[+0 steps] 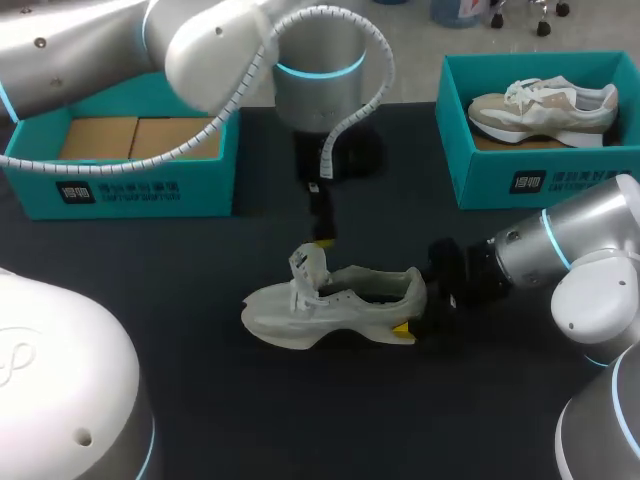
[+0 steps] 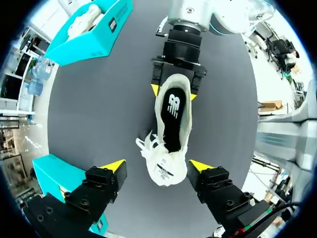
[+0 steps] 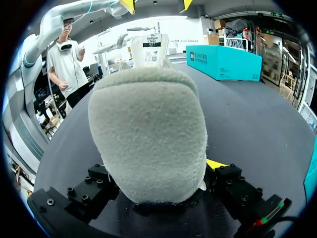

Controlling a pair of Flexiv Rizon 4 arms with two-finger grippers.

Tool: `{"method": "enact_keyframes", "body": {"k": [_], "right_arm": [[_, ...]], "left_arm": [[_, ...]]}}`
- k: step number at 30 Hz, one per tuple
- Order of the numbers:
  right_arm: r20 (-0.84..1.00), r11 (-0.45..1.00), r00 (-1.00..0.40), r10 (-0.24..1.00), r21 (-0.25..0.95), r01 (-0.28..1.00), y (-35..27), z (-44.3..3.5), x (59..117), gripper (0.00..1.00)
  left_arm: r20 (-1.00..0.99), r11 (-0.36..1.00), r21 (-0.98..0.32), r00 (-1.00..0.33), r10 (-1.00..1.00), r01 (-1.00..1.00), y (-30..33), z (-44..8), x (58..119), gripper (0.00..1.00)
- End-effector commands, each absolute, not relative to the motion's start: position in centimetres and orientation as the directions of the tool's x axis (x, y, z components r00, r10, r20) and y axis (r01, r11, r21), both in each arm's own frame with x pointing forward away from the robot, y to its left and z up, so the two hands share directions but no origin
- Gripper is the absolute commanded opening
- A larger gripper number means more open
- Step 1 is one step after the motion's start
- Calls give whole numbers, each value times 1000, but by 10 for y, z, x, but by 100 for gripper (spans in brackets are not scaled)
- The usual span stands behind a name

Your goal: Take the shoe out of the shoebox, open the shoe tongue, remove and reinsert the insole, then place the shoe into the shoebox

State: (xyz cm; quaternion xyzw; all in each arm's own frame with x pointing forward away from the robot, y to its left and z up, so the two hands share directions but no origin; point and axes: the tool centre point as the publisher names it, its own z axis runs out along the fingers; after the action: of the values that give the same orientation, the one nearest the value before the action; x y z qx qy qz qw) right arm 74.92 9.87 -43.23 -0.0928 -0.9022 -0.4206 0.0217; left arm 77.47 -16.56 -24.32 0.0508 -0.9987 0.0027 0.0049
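While the right gripper [image 2: 174, 92] clamped the heel of the shoe [image 1: 335, 305], which stood on the table [image 1: 250, 420], the left gripper [image 2: 157, 167] hung spread wide above its tongue, not touching; the heel hid one right fingertip from its own camera

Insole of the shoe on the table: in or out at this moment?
In. The left wrist view looks down into the white shoe, and the dark insole lies inside it.

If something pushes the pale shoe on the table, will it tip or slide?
Likely neither: the shoe sits flat and low, and the right gripper clamps its heel. The thin upright tongue probably bends easily.
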Motion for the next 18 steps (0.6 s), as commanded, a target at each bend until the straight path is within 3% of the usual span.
{"method": "enact_keyframes", "body": {"k": [1, 9, 18], "right_arm": [[117, 630, -982, 152, 754, 187, 100, -436, 749, 0], [117, 630, -982, 152, 754, 187, 100, -436, 749, 0], [117, 630, -982, 152, 754, 187, 100, -436, 749, 0]], "left_arm": [[12, 999, -39, -1000, -9, -9, -177, -254, 769, 0], [87, 994, -7, -990, 114, 113, -206, -271, 754, 0], [87, 994, -7, -990, 114, 113, -206, -271, 754, 0]]}}
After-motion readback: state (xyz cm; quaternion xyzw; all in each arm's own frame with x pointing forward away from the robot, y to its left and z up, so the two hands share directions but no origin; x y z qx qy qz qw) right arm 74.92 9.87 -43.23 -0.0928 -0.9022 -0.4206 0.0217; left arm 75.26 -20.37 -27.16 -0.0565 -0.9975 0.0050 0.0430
